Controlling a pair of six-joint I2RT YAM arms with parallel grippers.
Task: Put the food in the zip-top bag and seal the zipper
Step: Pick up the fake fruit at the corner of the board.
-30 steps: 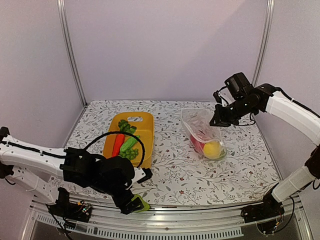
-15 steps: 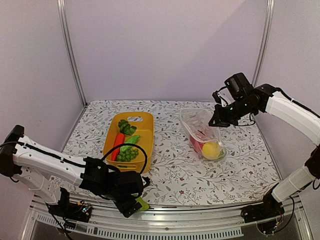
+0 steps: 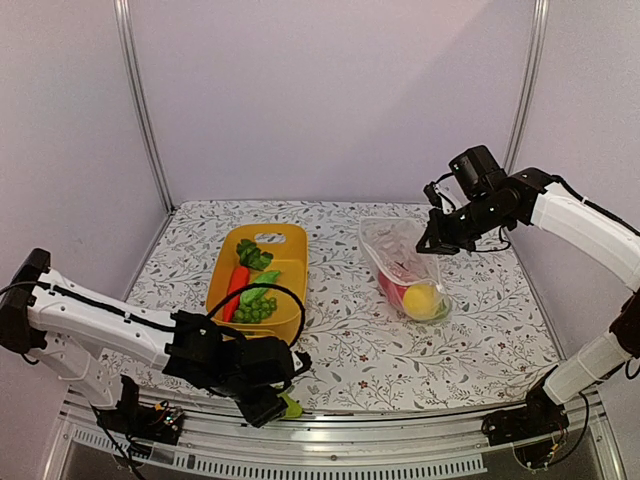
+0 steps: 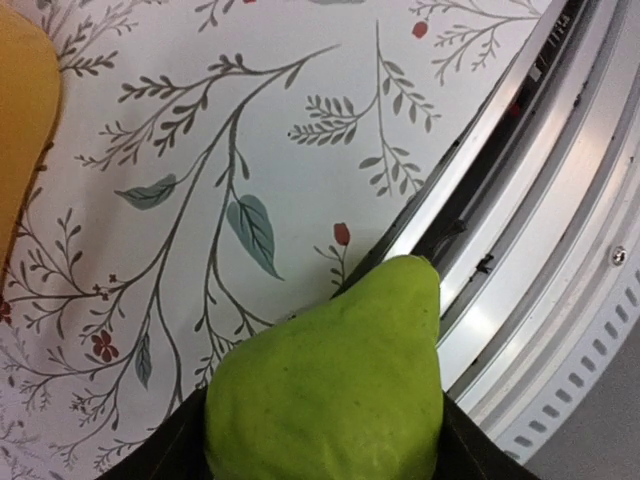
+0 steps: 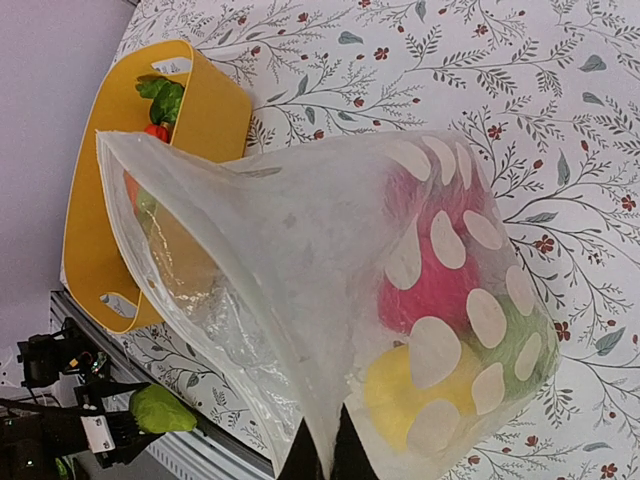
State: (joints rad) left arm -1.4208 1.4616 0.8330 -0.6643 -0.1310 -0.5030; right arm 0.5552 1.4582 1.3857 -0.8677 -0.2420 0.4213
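My left gripper (image 3: 278, 404) is shut on a light green pear-shaped toy food piece (image 4: 335, 370) and holds it low over the table's near edge. My right gripper (image 3: 432, 243) is shut on the mouth edge of the clear dotted zip-top bag (image 3: 405, 262), holding it up and open. Inside the bag lie a yellow lemon-like piece (image 5: 400, 395), a red piece (image 5: 440, 290) and something green. The carrot (image 3: 237, 287), cucumber (image 3: 262, 282), bumpy green cluster (image 3: 255, 311) and lettuce (image 3: 252, 255) lie in the yellow tub (image 3: 290, 262). The zipper strip is not distinct.
The metal rail (image 4: 560, 260) of the table's near edge runs right under my left gripper. The yellow tub stands left of the bag, a hand's width apart. Frame posts stand at the back corners.
My left arm has come down at the near edge and its gripper has closed on the green piece. The right arm and the bag have hardly moved.
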